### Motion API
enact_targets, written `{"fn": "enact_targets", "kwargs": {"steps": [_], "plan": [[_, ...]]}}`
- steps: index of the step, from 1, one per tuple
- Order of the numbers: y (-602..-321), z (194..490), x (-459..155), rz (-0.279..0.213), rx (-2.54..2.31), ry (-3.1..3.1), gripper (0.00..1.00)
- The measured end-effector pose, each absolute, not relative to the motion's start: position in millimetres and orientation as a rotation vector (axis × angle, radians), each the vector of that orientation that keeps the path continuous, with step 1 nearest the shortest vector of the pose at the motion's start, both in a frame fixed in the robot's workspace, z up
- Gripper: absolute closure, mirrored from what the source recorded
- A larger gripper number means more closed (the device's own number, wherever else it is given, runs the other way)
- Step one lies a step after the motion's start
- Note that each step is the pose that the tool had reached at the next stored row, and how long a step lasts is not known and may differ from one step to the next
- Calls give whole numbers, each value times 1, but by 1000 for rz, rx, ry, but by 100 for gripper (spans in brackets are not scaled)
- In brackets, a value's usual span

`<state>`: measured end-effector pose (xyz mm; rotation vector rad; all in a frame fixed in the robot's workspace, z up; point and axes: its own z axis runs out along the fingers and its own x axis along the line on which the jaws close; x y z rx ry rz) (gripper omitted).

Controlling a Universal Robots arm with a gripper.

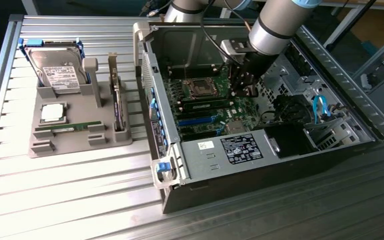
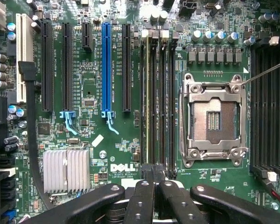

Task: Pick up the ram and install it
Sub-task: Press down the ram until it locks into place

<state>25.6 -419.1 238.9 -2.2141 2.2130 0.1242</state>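
Observation:
A ram, a thin green stick, stands on edge in the grey holder at the exterior view's left, far from my gripper. My gripper is down inside the open computer case, just over the motherboard beside the empty processor socket. It is shut, and I see nothing between its fingers. In the wrist view the gripper hangs at the end of the dark memory slots next to the socket. One slot shows a thin pale edge along its length; I cannot tell whether a stick sits there.
The holder also carries a hard drive, a square silver processor and an upright dark card. The case walls ring the board, with the power supply in front. A silver heatsink and blue slot lie nearby.

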Motion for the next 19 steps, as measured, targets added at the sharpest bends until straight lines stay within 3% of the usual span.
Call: {"fn": "enact_targets", "kwargs": {"steps": [19], "plan": [[-420, 237, 25, 100, -2232, 2231, 89]]}}
